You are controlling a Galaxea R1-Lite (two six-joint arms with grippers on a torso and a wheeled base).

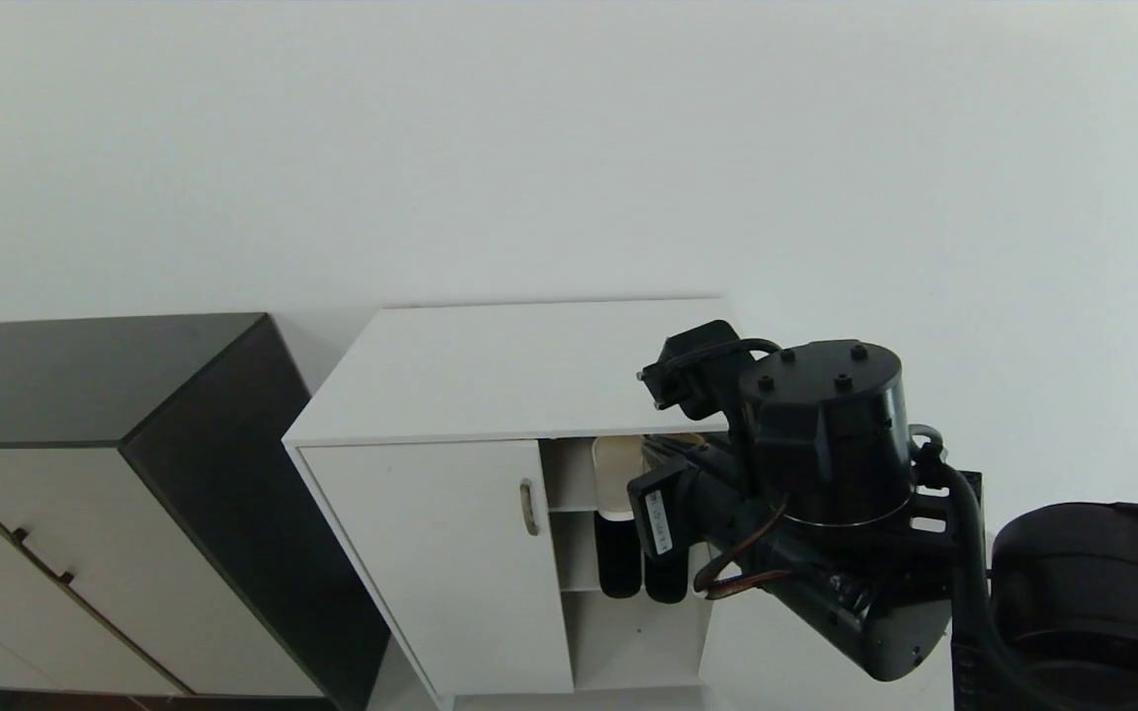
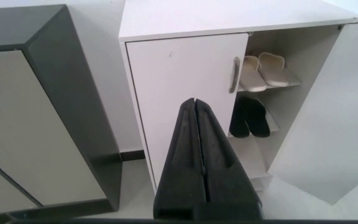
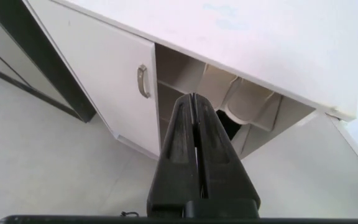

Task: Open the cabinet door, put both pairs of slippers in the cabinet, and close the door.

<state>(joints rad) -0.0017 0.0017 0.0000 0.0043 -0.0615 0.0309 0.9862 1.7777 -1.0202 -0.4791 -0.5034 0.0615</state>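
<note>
Far left: dark cabinet (image 1: 85, 385). Beside it, white cabinet (image 1: 500, 370): left door (image 1: 431, 553) closed, right door (image 2: 322, 124) swung open. Inside: beige slippers (image 2: 266, 70) on upper shelf, black slippers (image 2: 248, 118) on shelf below. Facing left door: left gripper (image 2: 196, 101), fingers pressed together, empty. Before open side: right gripper (image 3: 194, 96), also closed, empty.

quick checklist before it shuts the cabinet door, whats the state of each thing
1. White slippers on the upper shelf: ok.
2. Black slippers on the shelf below: ok.
3. Right door closed: not ok, it stands open.
4. Left gripper shut and empty: ok.
5. Right gripper shut and empty: ok.
6. Slipper heels clear of the door's path: cannot tell.
</note>
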